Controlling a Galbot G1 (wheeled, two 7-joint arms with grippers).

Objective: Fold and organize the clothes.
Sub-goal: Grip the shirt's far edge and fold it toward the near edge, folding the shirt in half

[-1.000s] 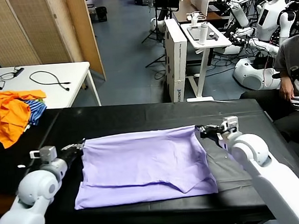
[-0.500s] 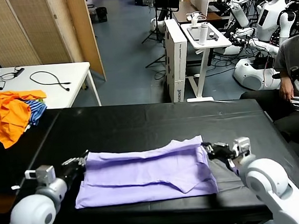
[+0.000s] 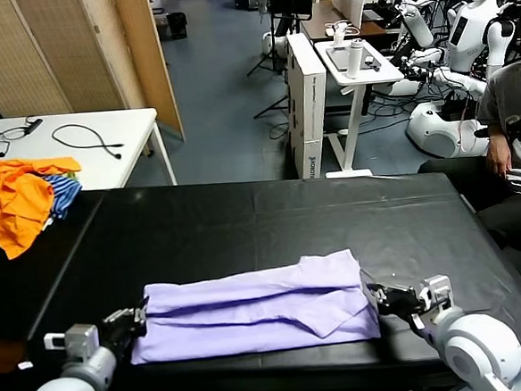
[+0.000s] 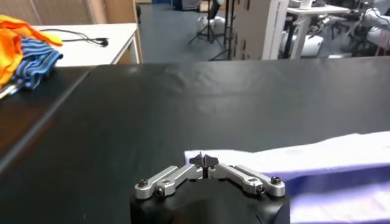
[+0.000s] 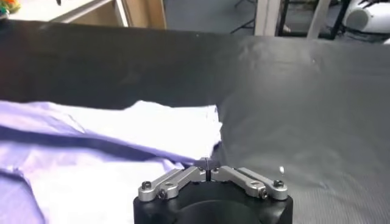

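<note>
From the head view, both arms are dragging the T-shirt [image 3: 259, 305] toward the table's [image 3: 271, 214] near edge, folding it narrower. Left pincer [image 4: 204, 161] is pinching a corner; right pincer [image 5: 208, 164] is apparently gripping the hem.

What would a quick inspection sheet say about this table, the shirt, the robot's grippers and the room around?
Surface: black table, mostly bare.
Job's things: lavender T-shirt near the front edge, folded into a long band.
Clutter: orange garments over striped cloth, far left.
Grippers: left gripper shut on the shirt's left end; right gripper shut on its right end.
Cables: black cable on the white side table.
Surroundings: seated person, other robots, white cart.
</note>
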